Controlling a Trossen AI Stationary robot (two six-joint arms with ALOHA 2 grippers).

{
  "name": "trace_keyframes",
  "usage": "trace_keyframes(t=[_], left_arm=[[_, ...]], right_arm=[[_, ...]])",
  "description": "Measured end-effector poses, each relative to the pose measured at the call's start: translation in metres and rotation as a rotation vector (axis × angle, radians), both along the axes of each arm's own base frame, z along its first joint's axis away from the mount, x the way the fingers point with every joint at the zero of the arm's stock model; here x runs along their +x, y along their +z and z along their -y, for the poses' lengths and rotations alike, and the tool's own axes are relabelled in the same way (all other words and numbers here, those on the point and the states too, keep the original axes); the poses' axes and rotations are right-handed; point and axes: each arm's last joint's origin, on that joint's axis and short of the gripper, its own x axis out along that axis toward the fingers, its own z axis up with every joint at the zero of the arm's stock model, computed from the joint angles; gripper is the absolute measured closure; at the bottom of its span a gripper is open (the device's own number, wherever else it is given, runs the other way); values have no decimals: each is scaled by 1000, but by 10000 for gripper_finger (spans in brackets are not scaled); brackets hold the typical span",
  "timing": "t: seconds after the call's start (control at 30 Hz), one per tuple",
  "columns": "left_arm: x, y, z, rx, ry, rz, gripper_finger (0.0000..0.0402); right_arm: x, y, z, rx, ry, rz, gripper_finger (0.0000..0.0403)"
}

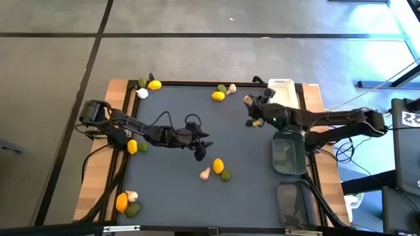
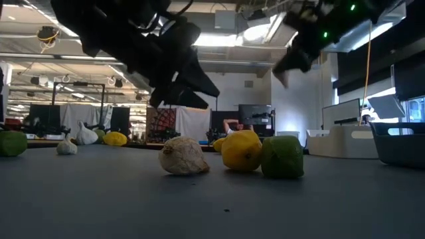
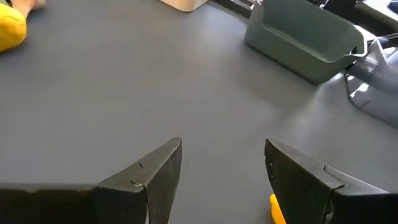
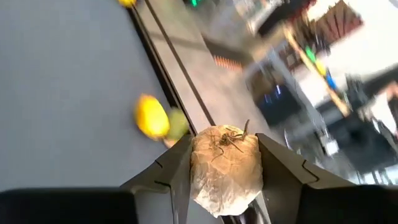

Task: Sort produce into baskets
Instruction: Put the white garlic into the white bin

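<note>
Two arms share the sorting: the right gripper, at upper right of the overhead frame, clamps a garlic bulb beside the white basket, likely its destination; the left gripper, at centre, hangs open above the lemon.
</note>
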Motion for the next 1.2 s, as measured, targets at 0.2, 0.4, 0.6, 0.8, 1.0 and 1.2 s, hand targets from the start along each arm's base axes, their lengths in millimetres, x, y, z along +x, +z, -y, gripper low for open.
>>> trace_keyframes(t=[0.2,0.4,0.6,0.8,1.0,1.2], left_arm=[[2,-8,0,-10,9,-22,178],[2,-10,0,-12,11,-28,178],[2,-10,0,-13,11,-27,178],[2,-10,0,-13,13,-26,178],[2,-10,-1,-13,14,-26,178],[2,-10,-1,-13,14,-26,178]], right_arm=[[-20,-12,43,115,-205,-41,255],[-45,-20,77,241,-366,-52,255],[-69,-33,99,423,-487,-56,255],[-80,-46,110,578,-544,-59,255],[-82,-61,116,643,-589,-128,255],[-79,-69,119,668,-590,-164,227]])
